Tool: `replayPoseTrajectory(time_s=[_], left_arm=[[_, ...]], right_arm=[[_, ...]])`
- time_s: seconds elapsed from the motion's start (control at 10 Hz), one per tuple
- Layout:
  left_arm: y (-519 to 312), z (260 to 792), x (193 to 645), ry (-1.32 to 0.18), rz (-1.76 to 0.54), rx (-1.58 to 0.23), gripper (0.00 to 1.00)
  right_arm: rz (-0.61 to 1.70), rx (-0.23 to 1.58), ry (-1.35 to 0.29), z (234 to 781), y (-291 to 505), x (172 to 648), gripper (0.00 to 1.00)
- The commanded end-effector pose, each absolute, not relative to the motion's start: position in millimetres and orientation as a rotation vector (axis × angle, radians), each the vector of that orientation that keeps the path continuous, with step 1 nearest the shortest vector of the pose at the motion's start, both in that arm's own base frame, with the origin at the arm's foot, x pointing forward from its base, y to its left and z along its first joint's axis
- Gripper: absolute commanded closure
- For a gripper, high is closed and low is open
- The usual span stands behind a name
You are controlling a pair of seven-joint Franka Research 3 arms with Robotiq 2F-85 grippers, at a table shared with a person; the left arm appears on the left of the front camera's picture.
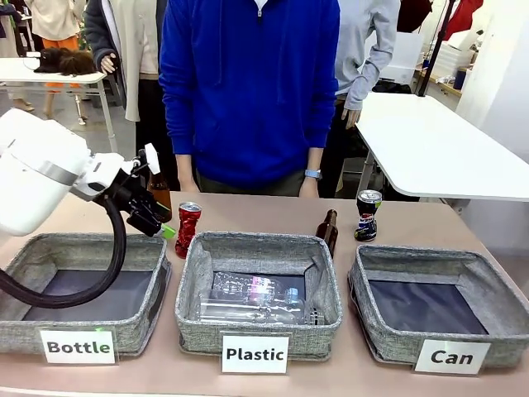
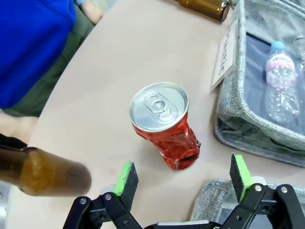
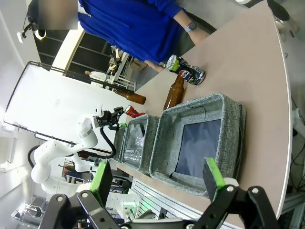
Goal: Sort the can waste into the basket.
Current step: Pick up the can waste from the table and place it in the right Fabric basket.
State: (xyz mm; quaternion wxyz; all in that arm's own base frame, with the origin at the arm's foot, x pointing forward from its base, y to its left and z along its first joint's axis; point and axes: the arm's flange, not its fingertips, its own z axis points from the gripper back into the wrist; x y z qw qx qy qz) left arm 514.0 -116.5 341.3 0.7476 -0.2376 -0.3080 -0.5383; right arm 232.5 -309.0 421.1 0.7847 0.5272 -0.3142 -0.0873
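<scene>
The right gripper hangs nearest, fingers wide, empty. The Can basket sits near right, top open. The left gripper, fingers wide, hovers beside the red can at far left; the dark can stands unobstructed by the table far edge, right

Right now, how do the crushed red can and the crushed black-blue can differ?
The crushed red metal can stands behind the gap between the Bottle basket and the Plastic basket; the crushed black-blue metal can behind the Can basket's far-left corner. The open left gripper hovers by the red one, none by the dark one. Both stand upright, silver-topped.
</scene>
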Motion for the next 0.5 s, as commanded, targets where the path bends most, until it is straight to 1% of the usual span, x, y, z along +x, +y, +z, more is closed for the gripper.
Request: replayPoseTrajectory(time_s=[0.0,0.2,0.4], left_arm=[[-125.5,335.4,523.2,-0.746,-1.209,-0.517,0.0],[-132.7,326.5,537.3,-0.762,-1.183,-0.512,0.0],[-136.3,317.5,544.5,-0.737,-1.179,-0.525,0.0]], right_arm=[[-0.165,1.142,-0.71,422.2,-310.8,233.6,0.0],[-0.165,1.142,-0.71,422.2,-310.8,233.6,0.0],[-0.165,1.142,-0.71,422.2,-310.8,233.6,0.0]])
